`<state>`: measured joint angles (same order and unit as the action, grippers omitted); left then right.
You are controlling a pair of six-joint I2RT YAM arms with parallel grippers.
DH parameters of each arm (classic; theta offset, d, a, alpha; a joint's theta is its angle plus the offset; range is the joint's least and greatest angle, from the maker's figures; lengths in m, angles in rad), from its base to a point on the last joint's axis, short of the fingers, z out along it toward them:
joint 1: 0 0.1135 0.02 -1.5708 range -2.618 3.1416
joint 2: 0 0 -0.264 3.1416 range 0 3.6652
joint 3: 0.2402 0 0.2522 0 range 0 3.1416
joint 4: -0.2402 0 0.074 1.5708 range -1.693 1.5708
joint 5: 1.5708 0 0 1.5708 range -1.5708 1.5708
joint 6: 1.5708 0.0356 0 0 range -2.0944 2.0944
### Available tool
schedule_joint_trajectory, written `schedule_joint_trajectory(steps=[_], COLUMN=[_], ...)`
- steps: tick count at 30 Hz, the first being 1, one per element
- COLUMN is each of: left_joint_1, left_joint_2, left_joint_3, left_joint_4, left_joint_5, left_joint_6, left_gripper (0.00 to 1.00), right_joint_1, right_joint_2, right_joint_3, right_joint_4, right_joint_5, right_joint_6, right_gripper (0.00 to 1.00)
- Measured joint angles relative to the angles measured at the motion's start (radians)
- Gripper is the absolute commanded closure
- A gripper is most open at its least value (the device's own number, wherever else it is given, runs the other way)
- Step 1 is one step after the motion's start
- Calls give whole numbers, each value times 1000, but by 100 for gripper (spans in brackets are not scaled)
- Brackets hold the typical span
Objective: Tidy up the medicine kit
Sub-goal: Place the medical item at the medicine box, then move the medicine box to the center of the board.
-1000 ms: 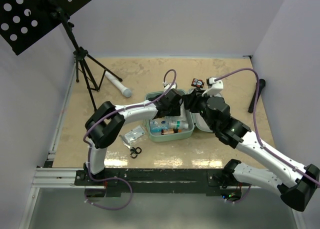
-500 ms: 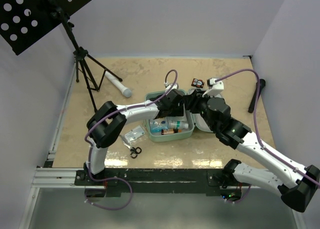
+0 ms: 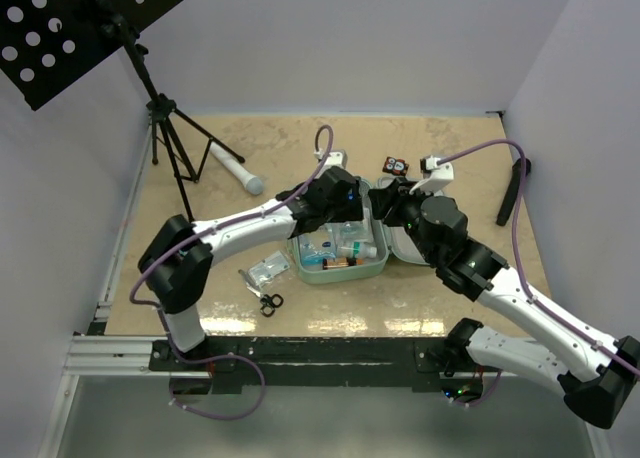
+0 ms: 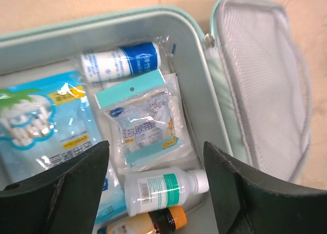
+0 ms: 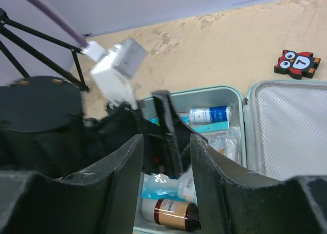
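Two arms: pictured reaching in from either side above the medicine kit, which is laid open near the middle of the tan surface.
Medicine kit: a mint-green tray is seen on the left, with the mesh-lined lid folded flat to its right.
Left tool: held above the tray, jaws spread wide, nothing gripped.
Right tool: poised over the seam between tray and lid, jaws parted, nothing clasped; the left arm's tool and part of the kit's contents are seen beyond the gap.
Contents: a blue-and-white tube is lodged by the far wall; a cotton-swab packet and a clear sachet are laid flat side by side; a white bottle and an orange-capped brown bottle are laid nearer.
Outside the kit: a clear packet and small black scissors are left just off the tray's near left corner; a white-and-grey cylinder and an owl-faced gadget are set farther back.
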<state>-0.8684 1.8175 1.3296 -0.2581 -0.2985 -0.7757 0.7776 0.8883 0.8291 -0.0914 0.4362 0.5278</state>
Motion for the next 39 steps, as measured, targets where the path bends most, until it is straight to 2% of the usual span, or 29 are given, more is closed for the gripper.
schedule_joint_trajectory(steps=[4,10,16,23,35,39], left_joint_1=[35,146,193,196,200,200], left_joint_2=[-134,-285,-303,-297,-220,-210], left_joint_3=[-60,-151,-247,-331,-359,-348], left_joint_4=[2,-13,-25,-73,-73,-66], left_joint_5=[-15,-24,13,9,10,21], left_joint_6=[0,46,115,126,143,143], left_gripper=[22,21,20,20,51,66], right_joint_1=[0,0,0,0,0,0], right_joint_2=[0,0,0,-11,-39,-52], right_joint_3=[0,0,1,1,-5,-18], right_joint_4=[-6,-13,-16,-29,-32,-36], right_joint_5=[0,0,1,0,-4,-8], right_joint_6=[0,-1,-1,10,37,41], right_gripper=[53,53,53,54,53,54])
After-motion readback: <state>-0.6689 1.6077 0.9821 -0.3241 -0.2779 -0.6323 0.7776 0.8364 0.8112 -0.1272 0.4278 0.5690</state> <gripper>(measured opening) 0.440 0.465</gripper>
